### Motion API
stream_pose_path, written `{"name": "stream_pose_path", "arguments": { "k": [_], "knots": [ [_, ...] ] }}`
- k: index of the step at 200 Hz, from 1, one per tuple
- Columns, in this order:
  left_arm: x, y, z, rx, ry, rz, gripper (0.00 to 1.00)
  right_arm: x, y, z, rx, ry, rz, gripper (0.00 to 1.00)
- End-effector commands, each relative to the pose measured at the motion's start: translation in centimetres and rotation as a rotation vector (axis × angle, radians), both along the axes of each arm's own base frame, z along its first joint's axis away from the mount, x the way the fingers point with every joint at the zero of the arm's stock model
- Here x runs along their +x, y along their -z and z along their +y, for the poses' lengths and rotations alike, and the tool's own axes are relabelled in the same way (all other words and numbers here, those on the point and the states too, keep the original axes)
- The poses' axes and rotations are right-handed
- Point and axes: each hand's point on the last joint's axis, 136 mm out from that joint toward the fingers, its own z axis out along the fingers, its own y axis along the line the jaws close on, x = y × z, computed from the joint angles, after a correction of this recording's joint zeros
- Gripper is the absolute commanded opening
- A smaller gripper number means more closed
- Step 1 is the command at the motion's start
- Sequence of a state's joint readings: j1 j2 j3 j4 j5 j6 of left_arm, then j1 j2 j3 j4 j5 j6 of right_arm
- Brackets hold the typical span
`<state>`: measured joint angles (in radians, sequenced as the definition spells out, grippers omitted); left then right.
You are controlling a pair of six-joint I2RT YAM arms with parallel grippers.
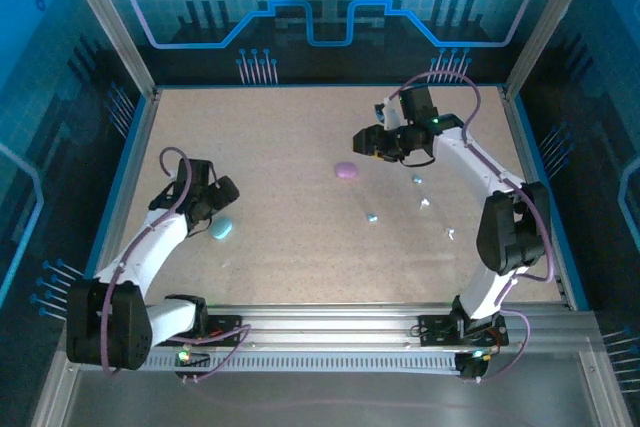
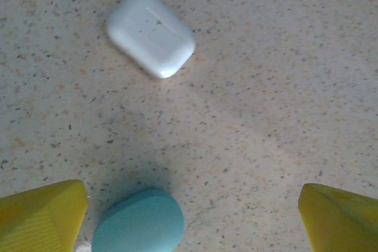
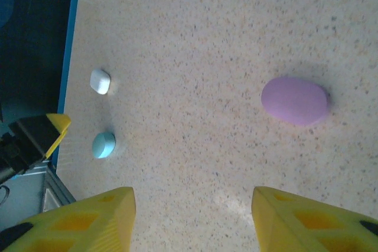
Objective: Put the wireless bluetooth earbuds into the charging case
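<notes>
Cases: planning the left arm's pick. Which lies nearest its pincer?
The teal case, between the left pincer's fingers; the white case lies farther ahead, the purple case farthest.

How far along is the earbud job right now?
Nothing looks done: the earbuds lie loose on the table, and the teal case, white case and purple case look closed. In hand: nothing; the left gripper is open by the teal case, and the right gripper is open. Remaining: every insertion.
</notes>
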<state>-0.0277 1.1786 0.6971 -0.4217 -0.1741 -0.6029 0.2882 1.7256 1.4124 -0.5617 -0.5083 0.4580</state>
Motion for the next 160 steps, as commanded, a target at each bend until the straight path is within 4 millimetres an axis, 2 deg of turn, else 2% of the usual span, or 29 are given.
{"name": "stream_pose_path", "arguments": {
  "k": [1, 34, 84, 119, 160],
  "knots": [
    [-0.1, 1.1, -0.5, -0.043, 0.024, 0.038, 0.95, -1.7, 0.0, 0.3, -0.002, -0.029, 0.01, 0.56],
    [1.0, 2.2, -1.5, -0.111, 0.09, 0.045, 0.96, -2.4, 1.0, 0.3, -0.002, -0.035, 0.035, 0.56],
    [1.1, 4.2, -1.6, -0.115, 0.112, 0.12, 0.94, -3.0, 1.8, 0.6, 0.01, -0.052, 0.066, 0.56],
    [0.5, 5.1, -2.0, -0.139, 0.111, 0.186, 0.86, -3.0, 1.9, 0.6, 0.009, -0.056, 0.071, 0.56],
    [-0.6, 5.3, -2.2, -0.15, 0.085, 0.218, 0.81, -3.0, 2.2, 0.6, 0.004, -0.056, 0.082, 0.56]
  ]
}}
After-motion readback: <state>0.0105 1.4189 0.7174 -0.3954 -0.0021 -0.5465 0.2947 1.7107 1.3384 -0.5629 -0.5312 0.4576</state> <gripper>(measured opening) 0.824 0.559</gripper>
